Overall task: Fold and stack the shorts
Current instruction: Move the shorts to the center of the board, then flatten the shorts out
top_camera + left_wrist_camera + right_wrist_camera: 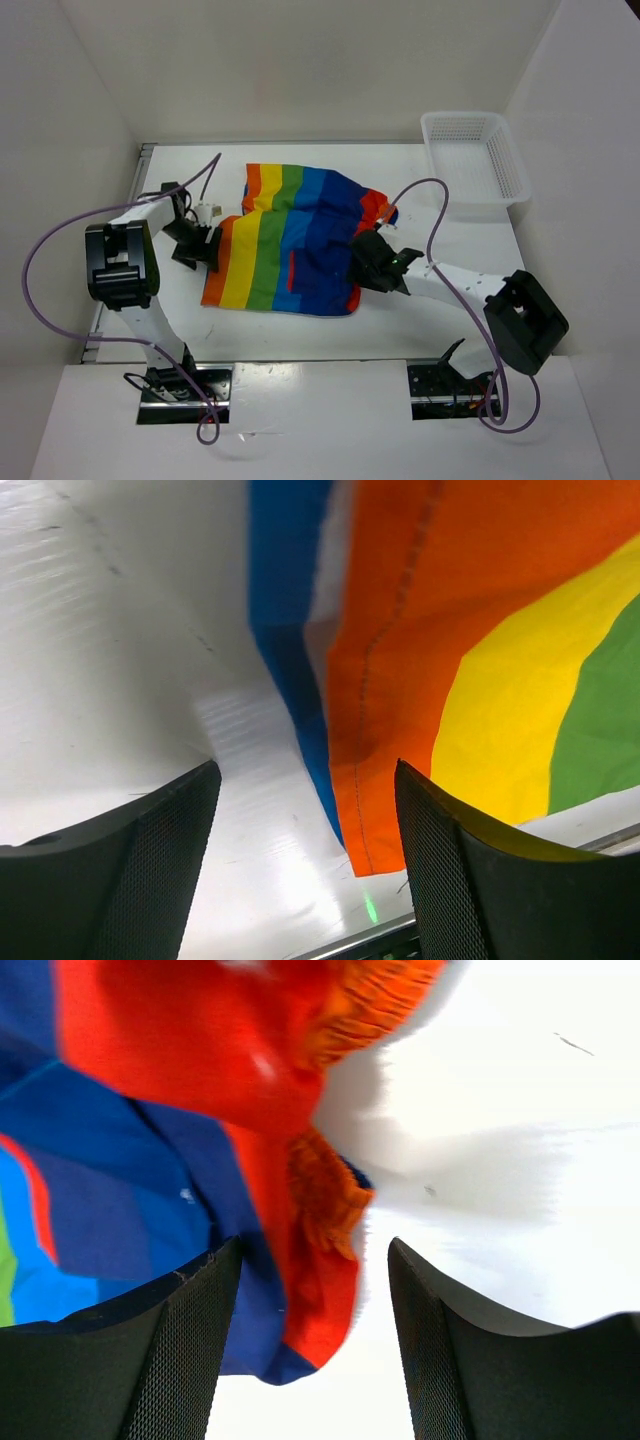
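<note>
The rainbow-striped shorts (295,240) lie spread on the white table. My left gripper (200,248) is open at their left orange edge; in the left wrist view the orange hem (375,780) hangs between my fingers (160,870), over a blue layer. My right gripper (372,262) is open at the shorts' right side; in the right wrist view the red and navy fabric with the orange waistband (320,1195) lies between my fingers (185,1350), nearer the left one. Neither gripper holds anything.
A white mesh basket (472,160) stands at the back right of the table (440,320). White walls close in the back and both sides. A metal table edge (380,935) shows at the bottom of the left wrist view.
</note>
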Controlling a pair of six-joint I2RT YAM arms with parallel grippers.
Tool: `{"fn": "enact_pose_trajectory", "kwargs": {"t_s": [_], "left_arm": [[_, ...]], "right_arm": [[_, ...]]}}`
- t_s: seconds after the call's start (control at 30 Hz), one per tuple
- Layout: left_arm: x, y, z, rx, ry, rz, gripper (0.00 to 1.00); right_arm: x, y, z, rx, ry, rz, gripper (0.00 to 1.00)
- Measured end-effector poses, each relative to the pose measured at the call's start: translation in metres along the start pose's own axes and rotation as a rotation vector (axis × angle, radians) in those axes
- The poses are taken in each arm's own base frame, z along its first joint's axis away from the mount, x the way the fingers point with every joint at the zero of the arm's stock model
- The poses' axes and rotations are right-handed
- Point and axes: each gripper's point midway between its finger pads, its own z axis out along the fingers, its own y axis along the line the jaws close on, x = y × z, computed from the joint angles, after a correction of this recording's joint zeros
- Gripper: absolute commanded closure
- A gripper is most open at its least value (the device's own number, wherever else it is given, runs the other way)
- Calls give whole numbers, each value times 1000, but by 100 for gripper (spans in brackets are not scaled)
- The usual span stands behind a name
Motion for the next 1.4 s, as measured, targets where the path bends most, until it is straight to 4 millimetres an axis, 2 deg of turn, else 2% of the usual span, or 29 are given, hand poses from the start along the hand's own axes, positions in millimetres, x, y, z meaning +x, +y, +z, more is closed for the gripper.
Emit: {"fn": "enact_pose_trajectory", "kwargs": {"t_s": [0.2, 0.37, 0.4, 0.43, 0.5, 0.53, 0.6, 0.63, 0.67, 0.7, 0.77, 0.93, 1.07, 1.2, 1.33, 1.37, 1.4], "left_arm": [[6, -2, 6, -68, 61, 70, 26], [7, 3, 9, -113, 102, 78, 41], [7, 4, 10, -114, 108, 78, 52], [6, 4, 10, -114, 108, 81, 58], [7, 1, 11, -99, 121, 79, 72], [7, -2, 13, -83, 133, 80, 83], [8, -10, 16, -47, 153, 70, 92], [9, -14, 17, -22, 164, 63, 100], [10, -17, 17, -4, 169, 52, 100], [10, -21, 18, 14, 173, 41, 100], [11, -27, 19, 51, 184, 27, 100], [10, -30, 20, 57, 197, 1, 100], [2, -24, 19, 42, 196, -12, 100], [-21, -1, 15, -2, 120, -47, 100], [-50, 30, 9, -67, 6, -62, 100], [-54, 34, 8, -74, -13, -64, 93], [-56, 37, 7, -80, -26, -66, 92]], "right_arm": [[0, -7, -1, 34, -6, 26, 34], [3, -13, 15, 77, 0, 30, 34], [5, -15, 22, 92, 11, 29, 34], [5, -17, 28, 111, 16, 28, 36], [-3, -7, 36, 93, 5, 36, 38], [-7, -1, 40, 88, -2, 39, 40], [-14, 7, 47, 78, -17, 42, 40], [-17, 11, 50, 68, -22, 43, 37], [-19, 14, 51, 60, -28, 43, 35], [-20, 16, 51, 50, -28, 38, 25], [-22, 20, 48, 26, -36, 31, 14], [-29, 15, 32, 8, -59, -15, 9], [-61, 13, 9, -31, -137, 28, 16], [-88, -13, -5, -17, -205, 109, 28], [-78, -24, 3, 6, -169, 111, 46], [-73, -25, 8, 12, -147, 108, 50], [-67, -26, 14, 17, -124, 103, 50]]}}
